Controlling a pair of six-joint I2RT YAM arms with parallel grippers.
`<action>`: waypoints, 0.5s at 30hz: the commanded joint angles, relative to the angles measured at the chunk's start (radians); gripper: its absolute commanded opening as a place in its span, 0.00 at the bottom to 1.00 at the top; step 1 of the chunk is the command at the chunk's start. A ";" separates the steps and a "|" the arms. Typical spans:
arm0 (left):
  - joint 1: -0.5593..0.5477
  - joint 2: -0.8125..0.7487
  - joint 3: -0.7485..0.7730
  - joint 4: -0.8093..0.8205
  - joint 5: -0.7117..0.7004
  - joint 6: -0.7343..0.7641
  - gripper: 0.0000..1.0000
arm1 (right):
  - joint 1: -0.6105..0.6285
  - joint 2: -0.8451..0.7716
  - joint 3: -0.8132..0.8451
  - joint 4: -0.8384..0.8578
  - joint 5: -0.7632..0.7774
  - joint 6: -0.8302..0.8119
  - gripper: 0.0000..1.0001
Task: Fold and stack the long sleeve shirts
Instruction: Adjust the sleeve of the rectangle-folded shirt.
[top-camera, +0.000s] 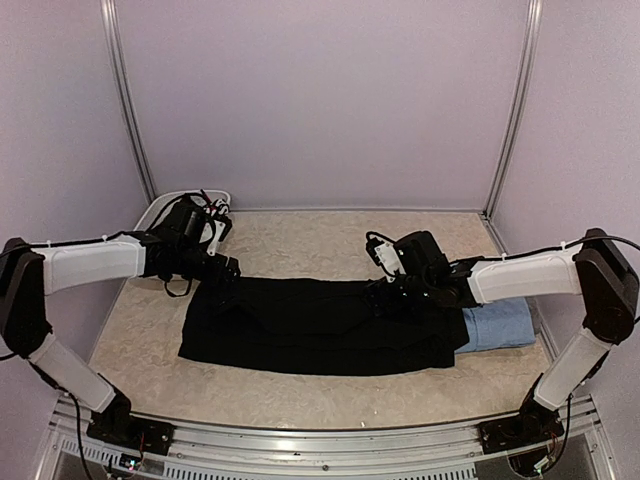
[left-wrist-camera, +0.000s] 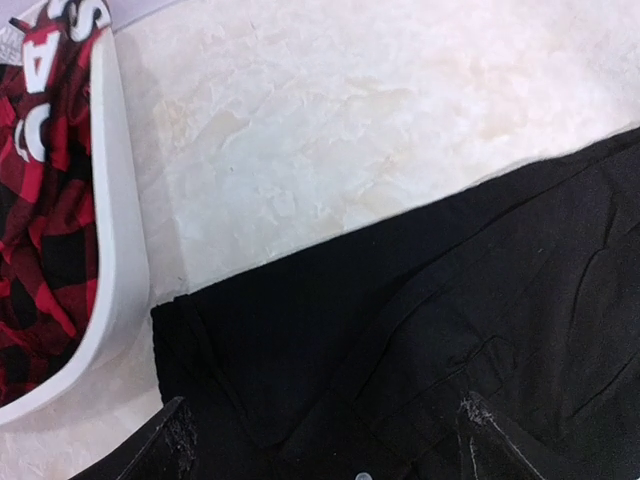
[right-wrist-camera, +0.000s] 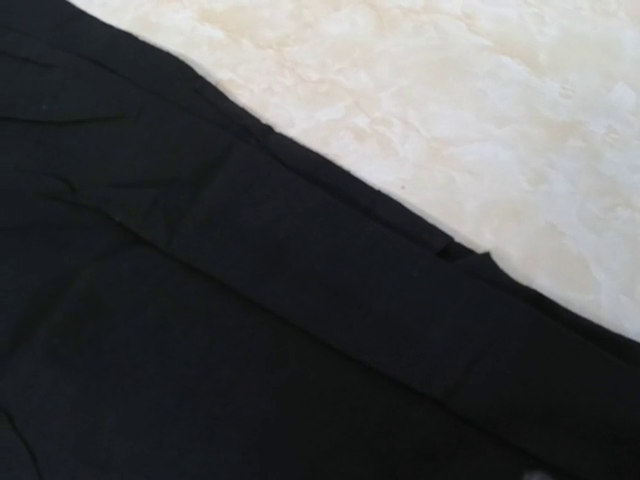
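The black long sleeve shirt (top-camera: 320, 325) lies flat across the middle of the table as a wide folded band. A light blue shirt (top-camera: 500, 325), folded, pokes out from under its right end. My left gripper (top-camera: 228, 275) hangs low over the black shirt's far left corner, open, and both fingertips (left-wrist-camera: 180, 440) straddle black cloth (left-wrist-camera: 450, 300) and a small white button. My right gripper (top-camera: 385, 292) sits low on the shirt's far edge near the right; its wrist view shows only black cloth (right-wrist-camera: 250, 330) and table, with the fingers lost against the cloth.
A white tub (left-wrist-camera: 120, 250) holding red-and-black plaid cloth (left-wrist-camera: 40, 200) stands at the far left corner (top-camera: 160, 212), just behind the left arm. Pale walls and metal posts close in the back and sides. Beige marbled tabletop (top-camera: 300, 240) lies beyond the shirts.
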 joint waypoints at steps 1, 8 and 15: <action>-0.054 0.094 0.028 -0.071 -0.167 -0.013 0.85 | -0.006 0.014 -0.001 0.021 -0.004 0.013 0.83; -0.142 0.148 -0.017 -0.110 -0.302 0.043 0.86 | -0.006 0.033 0.005 0.021 0.000 0.011 0.83; -0.184 0.229 -0.007 -0.151 -0.512 0.045 0.88 | -0.005 0.043 -0.008 0.026 -0.001 0.019 0.83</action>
